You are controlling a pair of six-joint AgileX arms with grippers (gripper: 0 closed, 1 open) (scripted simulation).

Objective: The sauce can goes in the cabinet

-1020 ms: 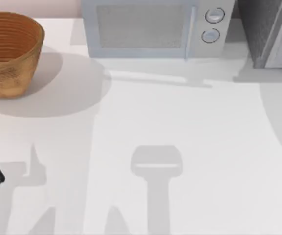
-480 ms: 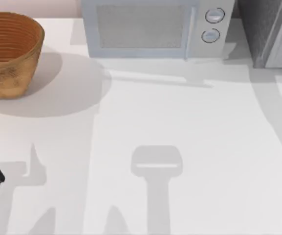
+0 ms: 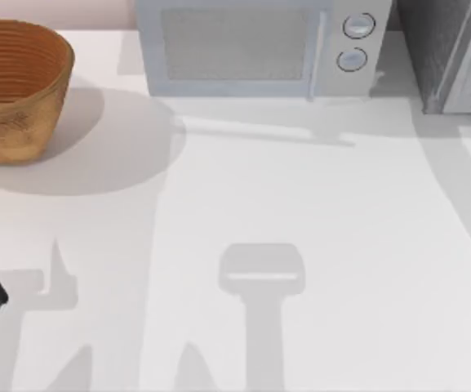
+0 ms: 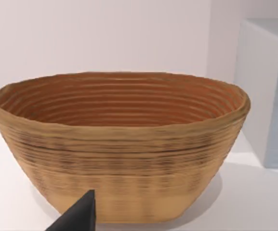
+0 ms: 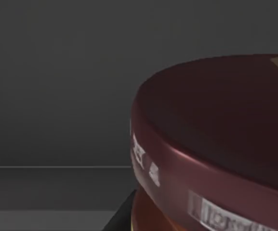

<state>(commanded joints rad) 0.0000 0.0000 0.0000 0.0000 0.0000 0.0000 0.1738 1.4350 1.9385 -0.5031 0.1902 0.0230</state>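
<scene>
in the right wrist view the can (image 5: pixel 216 144) sits very close before a dark grey interior, likely the cabinet (image 3: pixel 447 49). whether the right hand grips it i cannot tell. best to set it down level, well inside, then back straight out. left arm parked at the worktop (image 3: pixel 300 204) left edge; basket (image 4: pixel 119 144), microwave (image 3: pixel 251 49) beyond.

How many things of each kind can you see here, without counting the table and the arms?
Woven basket: 1
White microwave: 1
Cabinet: 1
Sauce can: 1
Total: 4
</scene>
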